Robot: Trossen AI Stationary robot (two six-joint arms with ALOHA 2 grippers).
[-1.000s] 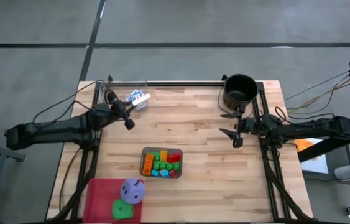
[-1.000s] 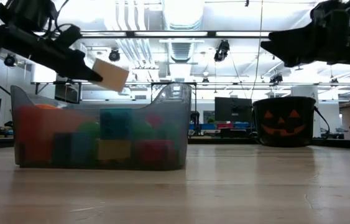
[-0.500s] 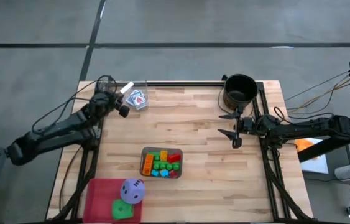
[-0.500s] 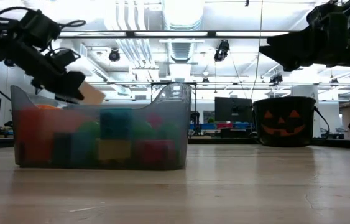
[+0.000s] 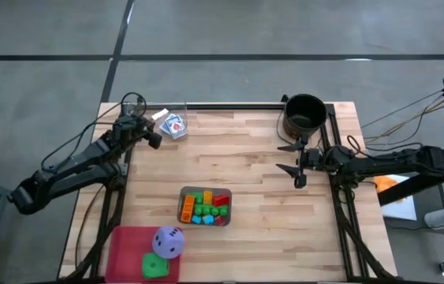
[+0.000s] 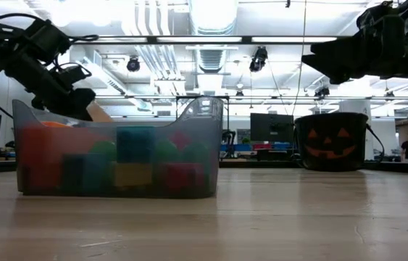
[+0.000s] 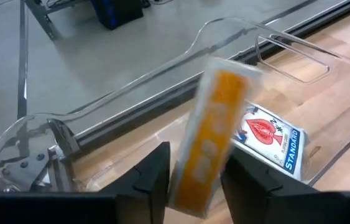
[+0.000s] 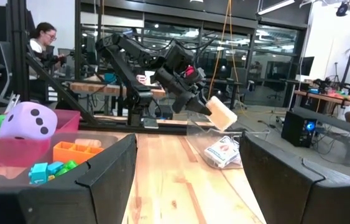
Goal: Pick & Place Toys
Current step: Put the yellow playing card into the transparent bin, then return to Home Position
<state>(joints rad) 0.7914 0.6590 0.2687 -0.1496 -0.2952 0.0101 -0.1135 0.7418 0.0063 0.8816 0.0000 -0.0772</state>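
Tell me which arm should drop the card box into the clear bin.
Left, probably: the left gripper already grips the card box right over the clear bin. The right gripper waits open, apart, near the bucket.

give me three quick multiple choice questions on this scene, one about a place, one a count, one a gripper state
1. Where is the left gripper?
A. Over the clear tray at the table's far left corner
B. Over the black bucket
C. Over the pink bin

2. How many dice sit in the pink bin?
A. One
B. Two
C. Four

3. The left gripper is:
A. Open, empty
B. Shut on a card box
C. Out of view

Key: 1 A, the left gripper is over the clear tray. 2 B, purple die and green die in the pink bin. 3 B, the card box sits between its fingers.
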